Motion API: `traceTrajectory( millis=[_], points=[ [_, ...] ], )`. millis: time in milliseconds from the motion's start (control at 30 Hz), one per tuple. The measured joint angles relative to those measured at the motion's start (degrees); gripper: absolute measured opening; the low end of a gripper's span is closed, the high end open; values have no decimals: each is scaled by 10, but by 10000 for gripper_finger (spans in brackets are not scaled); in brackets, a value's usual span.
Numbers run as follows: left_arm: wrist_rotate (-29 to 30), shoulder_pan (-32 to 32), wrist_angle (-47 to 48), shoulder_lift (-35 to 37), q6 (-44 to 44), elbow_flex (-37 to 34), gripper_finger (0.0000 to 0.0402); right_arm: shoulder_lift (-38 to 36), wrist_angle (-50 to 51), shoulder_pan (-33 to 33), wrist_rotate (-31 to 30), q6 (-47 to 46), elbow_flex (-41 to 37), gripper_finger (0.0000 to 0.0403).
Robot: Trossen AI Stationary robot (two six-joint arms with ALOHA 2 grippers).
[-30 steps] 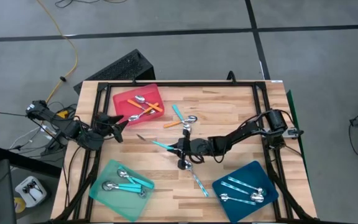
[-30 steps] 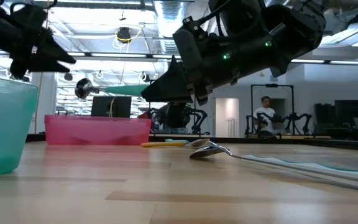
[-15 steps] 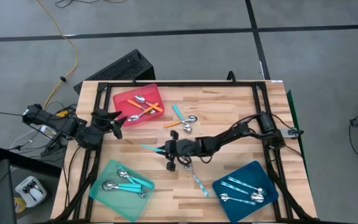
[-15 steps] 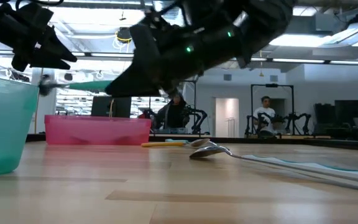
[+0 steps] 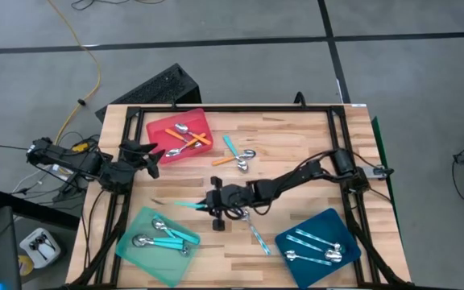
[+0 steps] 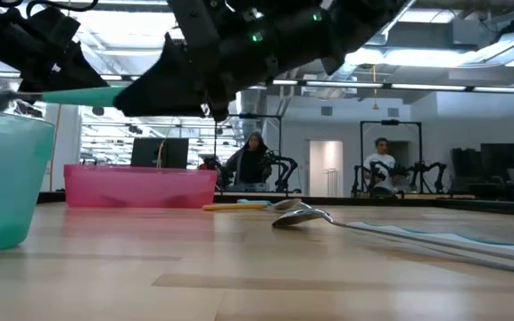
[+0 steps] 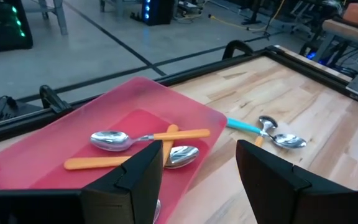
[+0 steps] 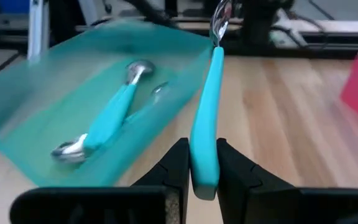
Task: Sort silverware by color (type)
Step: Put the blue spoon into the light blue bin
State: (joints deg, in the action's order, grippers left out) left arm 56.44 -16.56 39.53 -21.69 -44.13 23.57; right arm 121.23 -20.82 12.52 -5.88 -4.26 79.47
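Now the wooden table (image 5: pixel 296 133) carries three trays. The mint-green tray (image 5: pixel 131 242) at the near left holds turquoise-handled spoons (image 5: pixel 167 235), at least two of them, lying flat. The dark-blue tray (image 5: pixel 300 254) at the near right holds pale blue patterned spoons (image 5: pixel 312 242), about three. The red tray (image 5: pixel 159 129) at the far left holds three orange-handled spoons (image 7: pixel 148 137), crossing each other. Loose on the bare wood near the table's middle lie an orange spoon (image 5: pixel 230 160) and a turquoise one (image 5: pixel 232 147) close together, and a pale blue patterned spoon (image 5: pixel 256 234) nearer the dark-blue tray. The right gripper (image 8: pixel 202 163) is clamped on the handle of a turquoise spoon (image 8: pixel 207 124), held in the air between the table's middle and the mint-green tray, bowl end pointing toward that tray. The left gripper (image 7: pixel 194 171) waits beside the red tray, fingers apart and holding nothing.
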Motion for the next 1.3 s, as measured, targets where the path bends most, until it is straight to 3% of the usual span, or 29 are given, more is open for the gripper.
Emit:
traceTrajectory(
  millis=[567,833,1000,1300],
  points=[
    [-22,0,-32,0,31,0,190,-2,266,59,-58,46,175,77],
    [-40,0,-30,0,31,-2,190,-1,276,80,-60,118,207,77],
    [-54,0,-30,0,31,-2,190,37,288,83,-59,163,237,77],
    [-65,0,-30,0,20,-2,190,134,346,83,-23,216,368,77]
  ],
)
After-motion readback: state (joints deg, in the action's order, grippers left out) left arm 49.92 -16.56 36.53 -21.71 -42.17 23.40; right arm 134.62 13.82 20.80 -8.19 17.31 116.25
